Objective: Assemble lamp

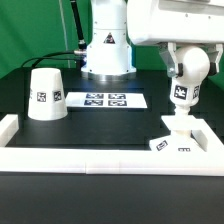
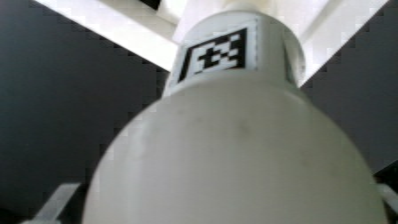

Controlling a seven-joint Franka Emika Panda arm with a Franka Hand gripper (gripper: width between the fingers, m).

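The white bulb point(image 1: 181, 95) hangs upright in my gripper point(image 1: 187, 62) at the exterior view's right, with its tag facing the camera. Its narrow lower end stands on or just above the flat square base point(image 1: 170, 144), which lies in the front right corner of the white rail. In the wrist view the bulb point(image 2: 222, 140) fills the picture, with its tag at the far, narrow end, and it hides the base. My jaws are closed around the bulb's wide round end. The cone shade point(image 1: 45, 93) stands alone on the table at the exterior view's left.
The marker board point(image 1: 102, 99) lies flat between the shade and the arm's pedestal point(image 1: 106, 55). A low white rail point(image 1: 90, 155) runs along the front and both sides of the black table. Cables trail behind the shade.
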